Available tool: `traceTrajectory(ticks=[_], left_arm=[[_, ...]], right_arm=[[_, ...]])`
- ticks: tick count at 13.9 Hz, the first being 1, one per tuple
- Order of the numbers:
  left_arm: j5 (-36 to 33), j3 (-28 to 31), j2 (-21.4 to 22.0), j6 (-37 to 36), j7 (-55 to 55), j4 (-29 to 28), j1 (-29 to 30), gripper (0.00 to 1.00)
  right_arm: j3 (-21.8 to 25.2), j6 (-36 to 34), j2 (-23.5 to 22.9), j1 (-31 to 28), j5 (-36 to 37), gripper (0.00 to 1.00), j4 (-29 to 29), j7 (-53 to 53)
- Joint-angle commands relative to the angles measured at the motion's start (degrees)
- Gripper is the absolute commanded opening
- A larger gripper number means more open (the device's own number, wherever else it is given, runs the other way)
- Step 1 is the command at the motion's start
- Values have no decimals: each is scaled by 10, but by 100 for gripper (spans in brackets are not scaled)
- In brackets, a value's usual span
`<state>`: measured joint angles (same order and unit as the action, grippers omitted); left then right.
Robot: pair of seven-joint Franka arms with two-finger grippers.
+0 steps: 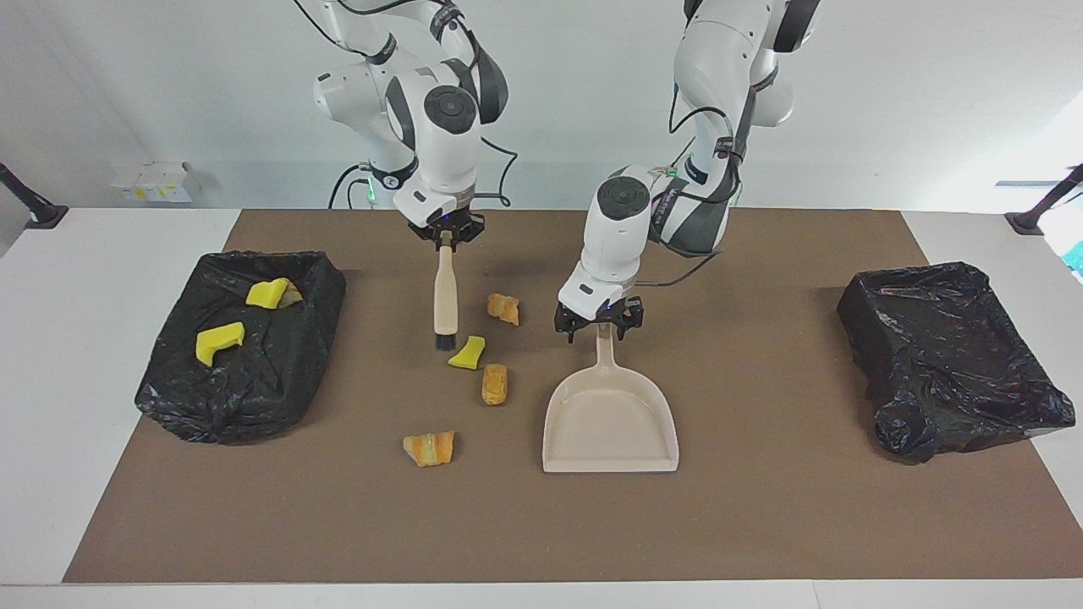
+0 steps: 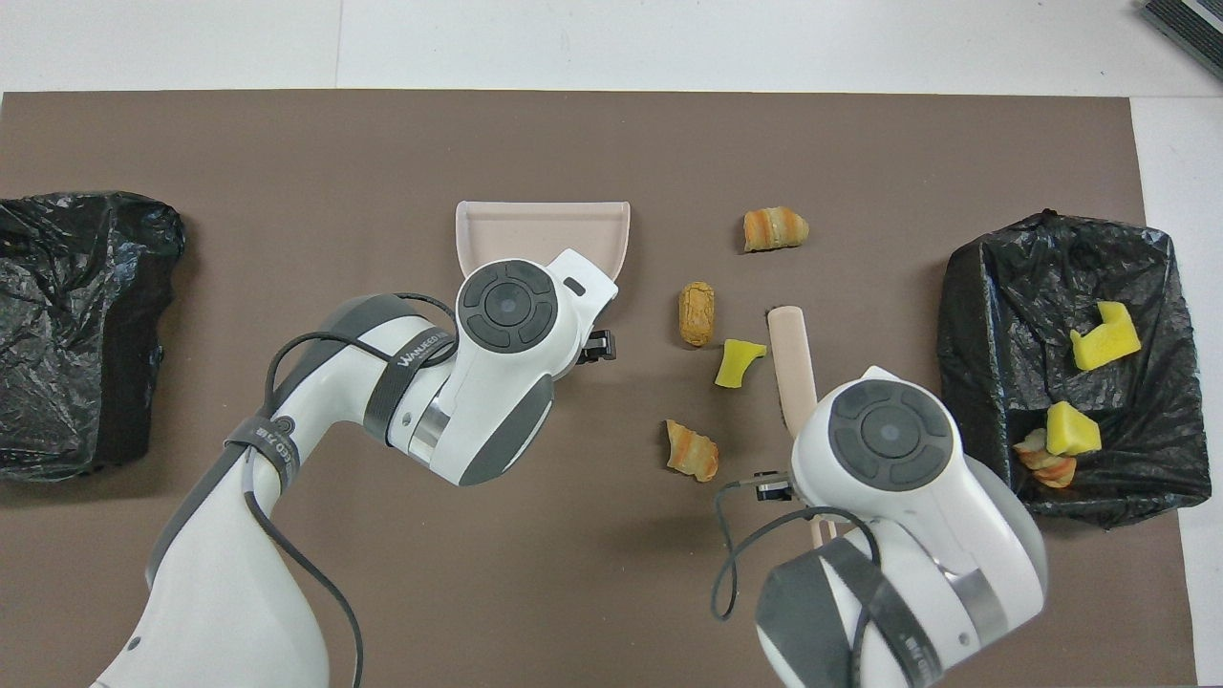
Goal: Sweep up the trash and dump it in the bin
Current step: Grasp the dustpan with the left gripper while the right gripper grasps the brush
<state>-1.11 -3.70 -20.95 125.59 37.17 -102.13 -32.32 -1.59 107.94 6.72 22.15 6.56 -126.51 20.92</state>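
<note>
My bench (image 1: pixel 68 381) is white, and a brown mat (image 1: pixel 761 507) covers most of its middle. A plain white wall (image 1: pixel 169 85) fills the upper frame. At upper left, small white boxes (image 1: pixel 156 180) sit against it. Black clamp stands grip the bench's corners at far left (image 1: pixel 34 207) and far right (image 1: pixel 1045 207).

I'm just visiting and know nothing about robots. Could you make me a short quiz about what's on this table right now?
1. True or false: the dustpan already holds trash.
2. How many loose chunks lie on the mat outside any bin?
3. What does the right gripper hold: A) brush, B) dustpan, C) nothing?

Key:
1. False; its tray is bare, and the left gripper hovers open above its handle.
2. Four: one yellow sponge scrap and three orange-brown pieces.
3. A. Three more chunks lie in the bin at the right arm's end.
</note>
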Motion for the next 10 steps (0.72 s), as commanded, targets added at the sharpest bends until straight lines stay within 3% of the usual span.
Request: traceTrajectory(ticks=[1, 2, 5, 6, 10], left_arm=[[0, 8, 6, 8, 2, -13, -2, 100], [0, 8, 6, 8, -1, -14, 1, 93], [0, 8, 6, 3, 2, -13, -1, 19], [0, 8, 6, 1, 2, -13, -1, 0], [-1, 8, 9, -3, -20, -6, 8, 0]], right_arm=[[-7, 41, -36, -60, 48, 0, 12, -70], [-8, 53, -56, -78, 75, 0, 26, -78], [-7, 54, -126, -110, 117, 0, 104, -126], [-6, 54, -151, -119, 118, 0, 132, -148], [-5, 65, -202, -141, 139, 0, 200, -217]])
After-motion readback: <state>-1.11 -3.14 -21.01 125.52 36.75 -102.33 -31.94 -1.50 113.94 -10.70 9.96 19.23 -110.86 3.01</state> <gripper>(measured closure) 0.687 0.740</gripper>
